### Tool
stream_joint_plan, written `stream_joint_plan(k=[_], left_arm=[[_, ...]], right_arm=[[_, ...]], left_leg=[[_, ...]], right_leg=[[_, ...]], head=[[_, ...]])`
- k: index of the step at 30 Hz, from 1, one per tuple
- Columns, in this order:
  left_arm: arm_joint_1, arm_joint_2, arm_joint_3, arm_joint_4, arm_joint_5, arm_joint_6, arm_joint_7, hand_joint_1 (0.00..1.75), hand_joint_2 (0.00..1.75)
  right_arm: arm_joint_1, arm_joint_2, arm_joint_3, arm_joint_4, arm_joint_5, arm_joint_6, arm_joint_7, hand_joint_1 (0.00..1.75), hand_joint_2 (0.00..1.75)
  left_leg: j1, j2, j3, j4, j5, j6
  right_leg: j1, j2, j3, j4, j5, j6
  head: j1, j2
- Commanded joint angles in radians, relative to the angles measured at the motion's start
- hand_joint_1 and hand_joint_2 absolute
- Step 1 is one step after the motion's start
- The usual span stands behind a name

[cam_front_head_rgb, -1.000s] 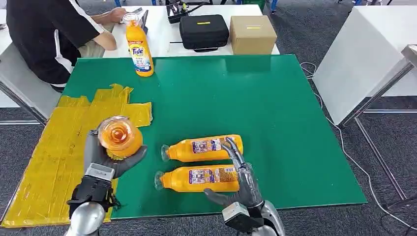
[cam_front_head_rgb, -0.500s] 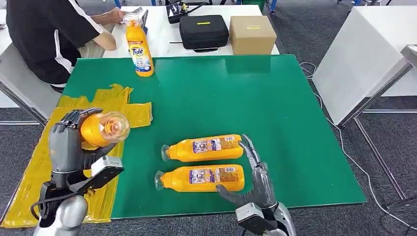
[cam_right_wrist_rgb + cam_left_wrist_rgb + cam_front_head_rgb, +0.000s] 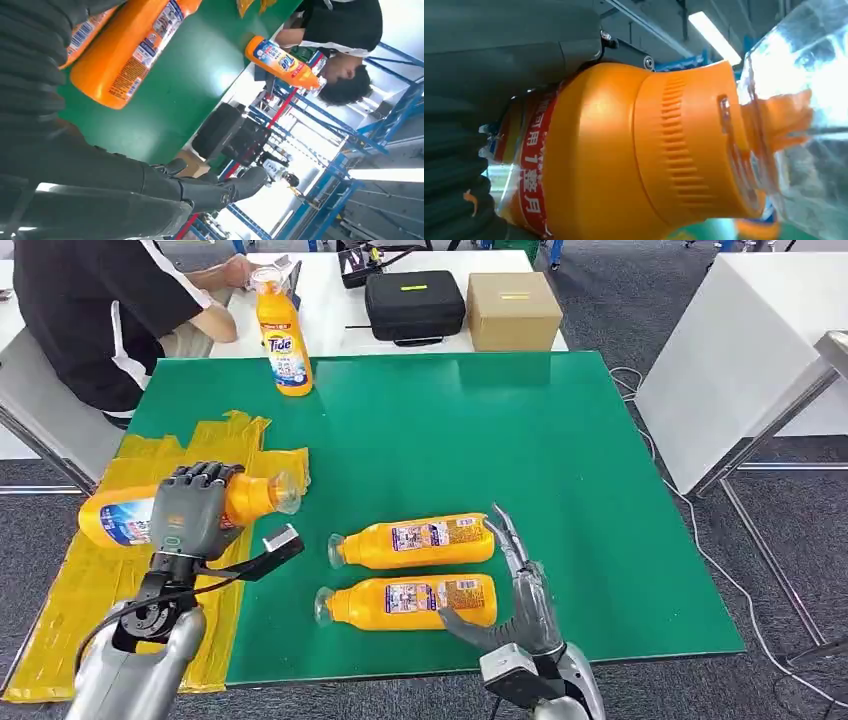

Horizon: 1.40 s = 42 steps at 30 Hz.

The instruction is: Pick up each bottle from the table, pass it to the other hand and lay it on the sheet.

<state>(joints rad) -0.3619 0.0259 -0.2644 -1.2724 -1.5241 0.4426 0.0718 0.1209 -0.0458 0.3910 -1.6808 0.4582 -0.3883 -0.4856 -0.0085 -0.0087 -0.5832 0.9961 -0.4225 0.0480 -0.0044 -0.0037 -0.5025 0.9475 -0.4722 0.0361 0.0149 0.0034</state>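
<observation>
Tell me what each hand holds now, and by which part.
The left hand grips an orange detergent bottle around its body's upper part. The right hand holds nothing.

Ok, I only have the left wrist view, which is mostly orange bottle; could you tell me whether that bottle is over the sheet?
Observer: Yes. The left hand grips the bottle on its side above the yellow sheet, cap towards the green mat.
Operator: Thank you. And where is the right hand?
Observer: The right hand is open, beside the nearer lying bottle; a second lying bottle is just beyond it.
</observation>
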Motion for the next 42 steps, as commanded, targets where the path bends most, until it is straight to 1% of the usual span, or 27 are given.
stream_joint_plan(k=[1,2,4,12,16,17,18,19,20,25,36,39,41,42], left_arm=[[-0.128,0.003,-0.128,0.414,-0.047,0.022,0.119,1.75,1.75],[-0.129,0.0,-0.12,0.434,-0.047,0.025,0.122,1.75,1.75],[-0.132,-0.006,-0.102,0.463,-0.047,0.032,0.118,1.75,1.75],[-0.136,-0.006,-0.099,0.468,-0.047,0.023,0.12,1.75,1.75],[-0.138,-0.014,-0.072,0.526,-0.047,0.008,0.126,1.75,1.75],[-0.14,-0.014,-0.072,0.541,-0.047,0.01,0.128,1.61,1.75],[-0.144,-0.019,-0.063,0.563,-0.047,0.019,0.122,1.2,1.75],[-0.143,-0.023,-0.051,0.576,-0.047,0.024,0.112,0.35,1.75],[-0.141,-0.022,-0.052,0.576,-0.047,0.033,0.11,0.0,1.75],[-0.128,-0.052,0.002,0.59,-0.034,0.02,0.068,0.0,1.75],[-0.093,-0.062,0.029,0.578,-0.011,0.013,0.041,0.0,1.75],[-0.068,-0.07,0.054,0.557,0.033,0.011,0.006,0.0,1.75],[-0.034,-0.077,0.073,0.5,0.094,0.013,-0.04,0.0,1.75],[-0.026,-0.078,0.074,0.485,0.101,0.012,-0.042,0.0,1.75]], right_arm=[[-0.047,0.0,-0.008,0.061,-0.003,0.011,0.017,0.0,1.75],[-0.045,0.005,-0.008,0.064,-0.001,0.014,0.017,0.0,1.75],[-0.043,0.01,-0.01,0.066,0.002,0.016,0.017,0.0,1.75],[-0.044,0.01,-0.01,0.066,0.003,0.019,0.017,0.0,1.75],[-0.053,0.022,-0.013,0.071,0.011,0.038,0.024,0.0,1.75],[-0.057,0.024,-0.013,0.077,0.013,0.044,0.026,0.0,1.75],[-0.061,0.029,-0.015,0.082,0.016,0.049,0.025,0.0,1.75],[-0.066,0.031,-0.014,0.089,0.019,0.053,0.024,0.0,1.75],[-0.068,0.031,-0.014,0.094,0.019,0.054,0.024,0.0,1.75],[-0.079,0.023,-0.001,0.122,0.019,0.057,0.018,0.0,1.75],[-0.097,0.008,0.018,0.16,-0.019,0.057,-0.001,0.0,1.75],[-0.09,0.005,0.029,0.171,-0.033,0.05,-0.007,0.0,1.75],[-0.073,0.014,0.03,0.163,-0.027,0.041,-0.011,0.0,1.75],[-0.07,0.014,0.031,0.157,-0.025,0.04,-0.012,0.0,1.75]], left_leg=[[0.0,-0.001,0.003,-0.001,0.0,-0.002],[0.0,-0.001,0.005,-0.002,-0.001,-0.003],[0.0,0.0,0.003,-0.001,-0.001,-0.002],[0.001,0.0,0.002,0.0,-0.001,-0.003],[0.001,0.0,0.001,-0.001,-0.001,-0.003],[0.0,0.0,0.001,-0.001,-0.001,-0.002],[0.001,0.001,0.003,-0.001,-0.001,-0.003],[0.001,0.001,0.002,-0.001,-0.001,-0.003],[0.0,0.001,0.001,-0.001,-0.001,-0.002],[0.001,0.0,0.002,-0.001,-0.001,-0.003],[0.001,0.001,0.002,-0.001,-0.001,-0.003],[0.0,0.002,0.004,-0.002,-0.001,-0.003],[0.0,0.002,0.003,-0.002,-0.001,-0.002],[0.0,0.002,0.005,-0.002,-0.001,-0.003]], right_leg=[[0.0,-0.001,0.003,-0.002,-0.001,-0.001],[0.0,-0.002,0.006,-0.003,-0.001,-0.001],[0.0,0.0,0.003,-0.002,-0.001,-0.001],[0.001,0.0,0.002,-0.001,-0.001,-0.001],[0.001,0.0,0.002,-0.001,0.0,-0.001],[0.0,0.0,0.001,-0.001,0.0,-0.001],[0.0,0.001,0.003,-0.001,-0.001,-0.001],[0.0,0.001,0.002,-0.001,0.0,-0.001],[0.0,0.001,0.002,-0.001,0.0,-0.001],[0.001,0.0,0.002,-0.001,0.0,-0.001],[0.001,0.001,0.003,-0.002,0.0,-0.001],[0.0,0.002,0.004,-0.002,0.0,-0.001],[0.0,0.002,0.004,-0.002,0.0,-0.001],[0.0,0.002,0.005,-0.002,0.0,-0.001]], head=[[0.0,0.0],[0.0,0.0],[0.0,0.0],[0.0,0.0],[0.0,0.0],[0.0,0.0],[0.0,0.0],[0.0,0.0],[0.0,0.0],[0.0,0.0],[0.0,0.0],[0.0,0.0],[0.0,0.0],[0.0,0.0]])
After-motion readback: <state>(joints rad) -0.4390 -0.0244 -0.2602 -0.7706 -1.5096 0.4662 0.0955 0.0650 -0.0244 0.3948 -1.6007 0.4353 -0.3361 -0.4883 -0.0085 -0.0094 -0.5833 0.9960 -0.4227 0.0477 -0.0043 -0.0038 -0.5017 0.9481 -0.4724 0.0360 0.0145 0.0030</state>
